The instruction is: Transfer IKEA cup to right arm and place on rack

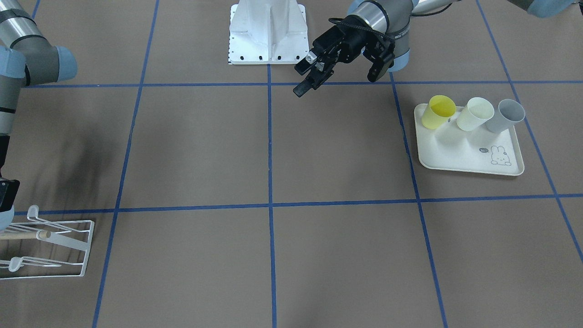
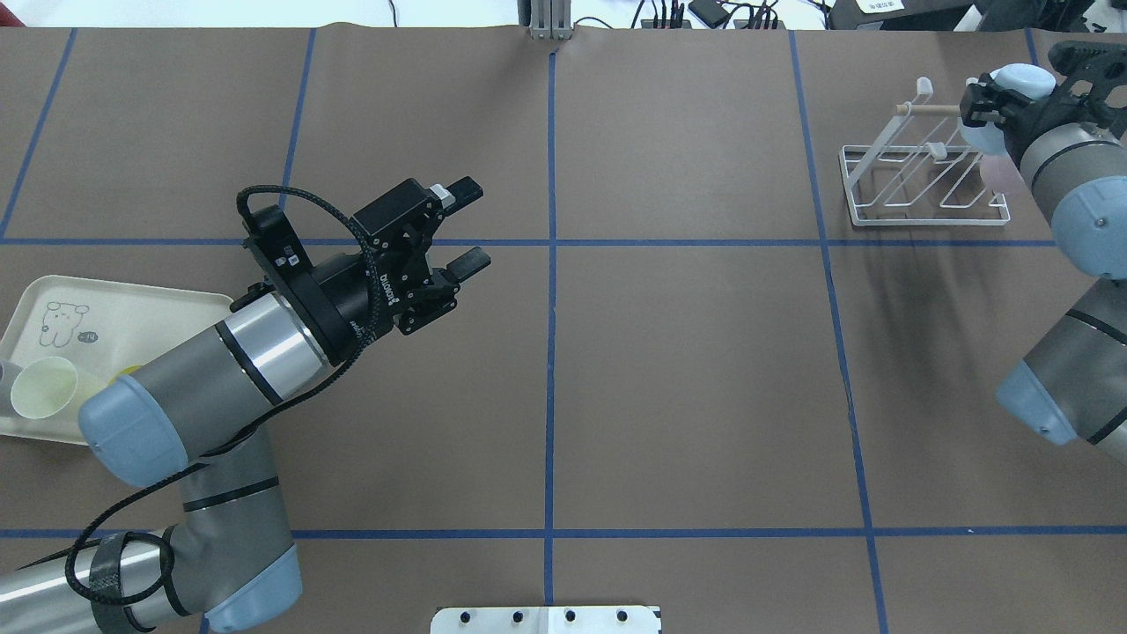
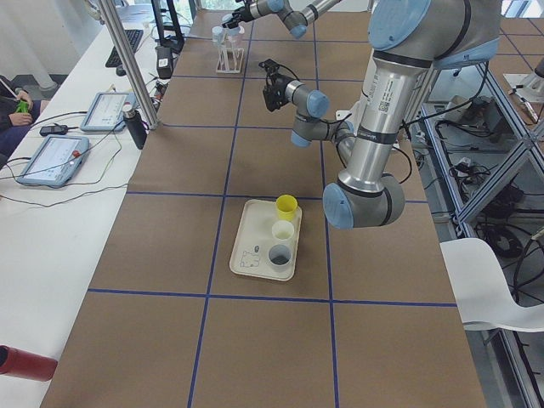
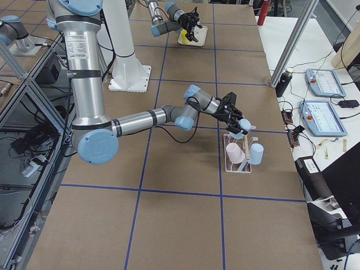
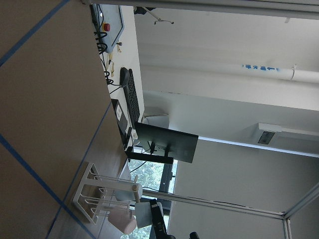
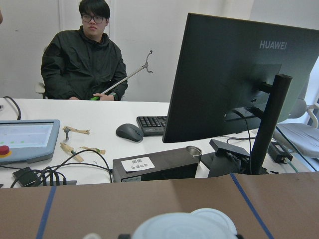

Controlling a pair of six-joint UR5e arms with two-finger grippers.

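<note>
At the rack [image 2: 924, 221], on the robot's right side of the table [image 1: 205, 146], the right gripper [image 2: 1017, 81] is closed against a light-blue cup [image 4: 244, 125], with one black finger on each side of the cup. The cup is held above the rack's top. The right wrist view shows only its pale round base at the bottom edge.

The rack is thin white wire, a rectangular base with slanted prongs. A slim wooden dowel [image 2: 929, 108] runs through its upper part. Two smooth plastic cups already sit on it side by side, a pink cup [image 4: 233, 152] and a second light-blue cup [image 4: 256, 153].

The left gripper [image 2: 467, 224] hangs over the table left of the centre line. Its jaws are spread wide, nothing is between them, and its fingers [image 2: 464, 187] touch nothing.

Near the left arm lies a cream tray [image 1: 455, 157] with rounded corners, a shallow lip and a rabbit print. It carries a yellow cup [image 1: 438, 111], a cream cup [image 1: 475, 114] and a grey cup [image 1: 505, 115] in a row, mouths up, all tapered.

The table surface is matt brown, marked into squares with blue tape.
</note>
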